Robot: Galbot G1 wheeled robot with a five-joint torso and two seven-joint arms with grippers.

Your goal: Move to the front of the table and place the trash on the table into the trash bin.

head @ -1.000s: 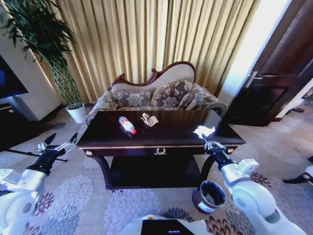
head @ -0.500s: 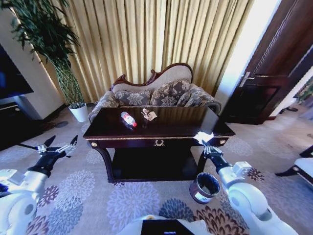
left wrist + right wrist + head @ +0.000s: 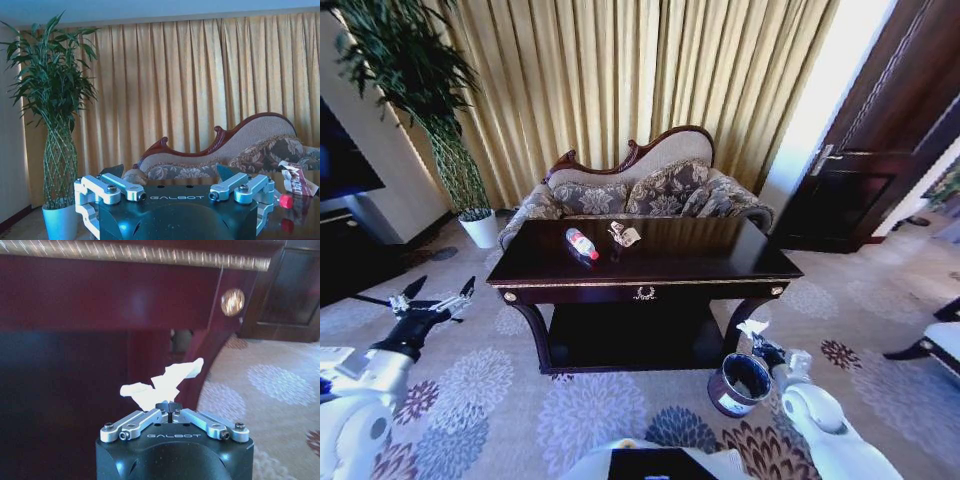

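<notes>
While the right gripper (image 3: 757,338) holds the white paper (image 3: 752,326) pinched between fully closed fingertips, it hangs just above the rim of the bin (image 3: 739,384), on the side nearer the table (image 3: 650,262). The paper is light and only held by one corner; if released here it may drift and land on the carpet (image 3: 590,410) beside the bin. The left gripper (image 3: 432,300) hovers wide open and empty, left of the table. The bottle (image 3: 582,244) and wrapper (image 3: 624,236) lie near each other on the tabletop, awaiting removal.
</notes>
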